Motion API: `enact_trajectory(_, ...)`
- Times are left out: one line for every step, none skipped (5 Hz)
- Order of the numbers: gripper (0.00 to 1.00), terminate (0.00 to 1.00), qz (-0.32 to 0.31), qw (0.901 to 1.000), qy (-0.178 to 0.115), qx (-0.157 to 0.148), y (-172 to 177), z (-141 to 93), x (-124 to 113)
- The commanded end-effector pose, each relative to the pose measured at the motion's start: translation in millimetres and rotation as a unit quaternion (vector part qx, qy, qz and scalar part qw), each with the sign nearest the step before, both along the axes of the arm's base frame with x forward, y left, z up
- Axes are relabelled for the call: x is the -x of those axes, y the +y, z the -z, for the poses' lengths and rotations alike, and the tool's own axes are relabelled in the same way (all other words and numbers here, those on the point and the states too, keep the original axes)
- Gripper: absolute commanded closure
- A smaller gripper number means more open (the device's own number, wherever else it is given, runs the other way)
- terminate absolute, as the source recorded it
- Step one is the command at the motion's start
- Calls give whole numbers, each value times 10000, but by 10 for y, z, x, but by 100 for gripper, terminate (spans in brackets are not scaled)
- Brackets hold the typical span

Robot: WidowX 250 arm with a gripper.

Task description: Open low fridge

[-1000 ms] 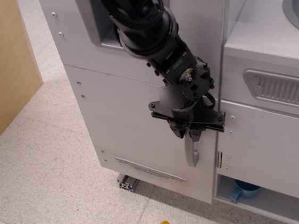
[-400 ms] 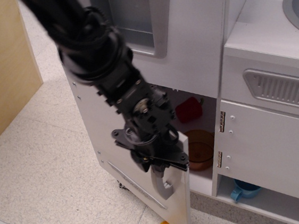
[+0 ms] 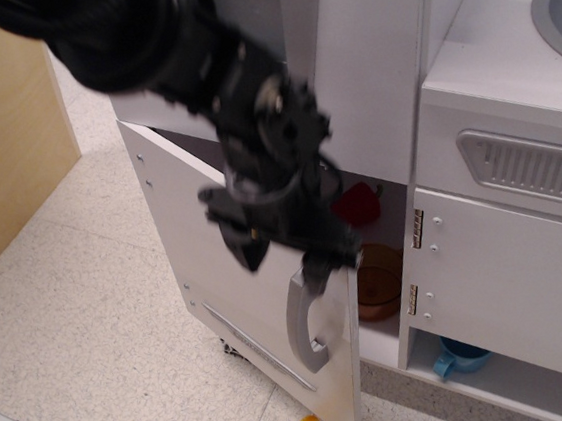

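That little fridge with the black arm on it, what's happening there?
A robot arm is opening the fridge door. The door hangs well ajar, showing a red thing and an orange bowl inside. The gripper sits at the top of the grey handle; it is opening and letting go.

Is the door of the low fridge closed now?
No, the low fridge door stands swung open, showing a red object inside.
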State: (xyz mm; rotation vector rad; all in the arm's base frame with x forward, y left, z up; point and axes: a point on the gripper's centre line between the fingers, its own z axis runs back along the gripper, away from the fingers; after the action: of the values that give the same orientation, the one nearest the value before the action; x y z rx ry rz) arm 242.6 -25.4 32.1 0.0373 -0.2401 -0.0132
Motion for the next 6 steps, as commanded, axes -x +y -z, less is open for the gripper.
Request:
enact_trajectory(0, 0, -80, 9990, -280, 350, -255, -460, -330)
enact_trajectory(0, 0, 48, 9989, -373, 272, -382, -245, -512)
enact_trajectory(0, 0, -1, 9996, -182, 199, -415, -38, -604)
enact_trajectory(0, 0, 137, 9997, -144, 109, -381, 170, -551)
enact_trajectory(0, 0, -99, 9998, -145, -5, -255, 378, -558)
enact_trajectory(0, 0, -259, 9996, 0, -74, -118, 459, -499)
